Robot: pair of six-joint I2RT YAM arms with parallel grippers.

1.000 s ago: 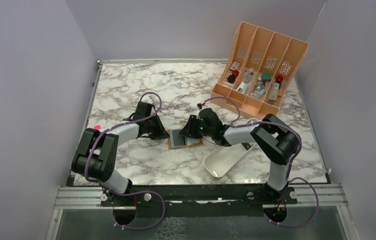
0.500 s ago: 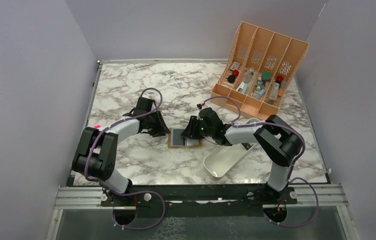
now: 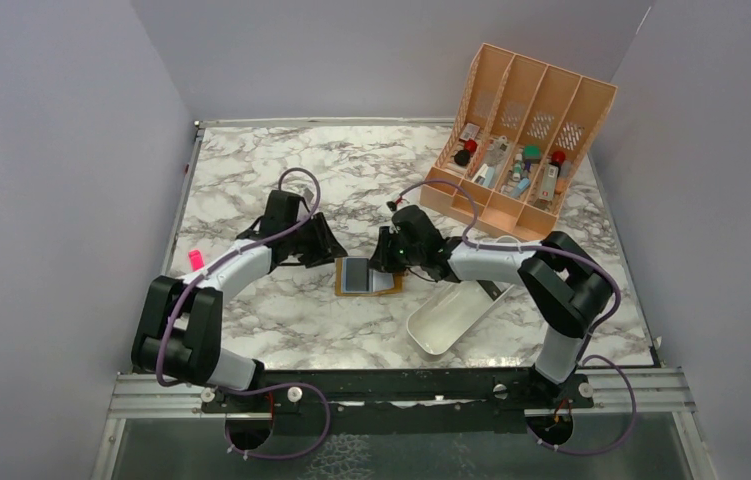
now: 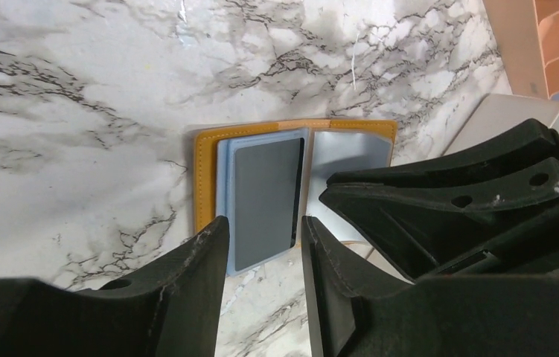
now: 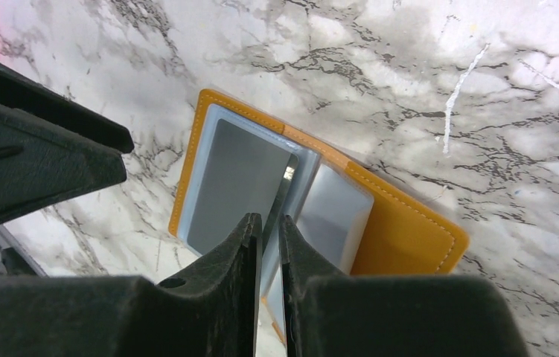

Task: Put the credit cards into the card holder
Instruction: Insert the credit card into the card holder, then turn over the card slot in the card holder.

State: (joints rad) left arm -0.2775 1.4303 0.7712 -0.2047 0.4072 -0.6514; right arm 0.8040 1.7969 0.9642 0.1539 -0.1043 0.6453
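Note:
The mustard-orange card holder (image 3: 367, 293) (image 4: 203, 178) (image 5: 403, 230) lies open on the marble, clear sleeves up. A grey credit card (image 3: 355, 274) (image 4: 261, 197) (image 5: 231, 186) sits in its left half. The card's edge by the fold is slightly raised. My right gripper (image 3: 383, 264) (image 5: 270, 227) is over the fold, its jaws nearly together on that edge. My left gripper (image 3: 329, 252) (image 4: 261, 242) hovers at the holder's left side. It stands open with nothing gripped between its fingers. A pale second sleeve (image 5: 336, 212) lies beside the card.
A white oblong tray (image 3: 446, 320) (image 4: 514, 111) lies just right of the holder under the right arm. The peach slotted organiser (image 3: 521, 130) with several small items stands at the back right. A small pink item (image 3: 195, 259) lies near the left arm.
The left gripper has opened and drawn back slightly from the holder's left edge. The right gripper's jaws have narrowed onto the card's edge at the fold.

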